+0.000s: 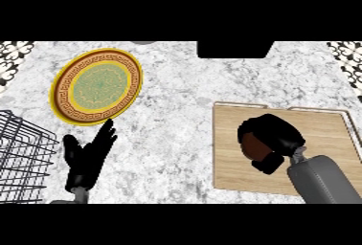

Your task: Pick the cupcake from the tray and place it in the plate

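A white-grey marble counter (184,95) with a black wire rack (21,153) at its left edge.

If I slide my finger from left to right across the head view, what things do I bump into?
Wire rack → left robot hand, open with fingers up → plate → wooden tray, where the right robot hand curls around the brown cupcake.

Brown cupcake (252,145) over tray (325,139); gold-rimmed plate (97,87) well left
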Robot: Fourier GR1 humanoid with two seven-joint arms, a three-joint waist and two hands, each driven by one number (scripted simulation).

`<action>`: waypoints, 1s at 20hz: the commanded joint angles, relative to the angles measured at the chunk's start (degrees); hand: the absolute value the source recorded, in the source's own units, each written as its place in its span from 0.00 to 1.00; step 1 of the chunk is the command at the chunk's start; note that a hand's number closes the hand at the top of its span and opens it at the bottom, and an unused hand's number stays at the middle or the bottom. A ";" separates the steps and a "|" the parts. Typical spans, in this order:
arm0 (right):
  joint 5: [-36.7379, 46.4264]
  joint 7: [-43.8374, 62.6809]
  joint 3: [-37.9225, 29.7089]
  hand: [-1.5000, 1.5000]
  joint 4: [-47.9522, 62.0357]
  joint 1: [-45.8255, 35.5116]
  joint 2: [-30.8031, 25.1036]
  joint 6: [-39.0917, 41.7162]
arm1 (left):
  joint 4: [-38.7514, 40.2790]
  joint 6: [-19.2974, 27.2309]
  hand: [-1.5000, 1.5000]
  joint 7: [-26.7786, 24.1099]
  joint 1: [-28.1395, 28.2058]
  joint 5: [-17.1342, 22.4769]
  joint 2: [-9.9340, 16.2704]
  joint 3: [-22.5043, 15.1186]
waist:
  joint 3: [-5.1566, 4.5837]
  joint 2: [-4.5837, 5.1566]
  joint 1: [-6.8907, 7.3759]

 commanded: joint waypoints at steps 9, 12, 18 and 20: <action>4.40 -9.40 22.28 1.00 -6.84 -1.08 17.36 -2.03 | -0.22 -1.22 0.50 0.87 -0.94 -1.21 -0.30 -0.67 | 0.14 0.24 3.00; -3.67 -12.03 29.27 1.00 -8.86 -0.07 19.03 -6.61 | 0.20 -1.35 0.50 1.17 -1.43 -1.23 -0.25 -0.61 | 0.31 0.54 3.07; -14.81 -1.93 36.96 1.00 -17.07 2.68 19.26 -17.33 | -1.32 -0.34 0.50 0.28 1.57 -1.11 -0.46 0.36 | 0.21 0.16 0.80; -21.60 1.65 37.25 1.00 -13.36 -1.73 19.29 -22.92 | 1.32 0.84 0.50 -0.02 -1.20 -2.19 -2.06 -0.15 | 0.20 0.41 1.03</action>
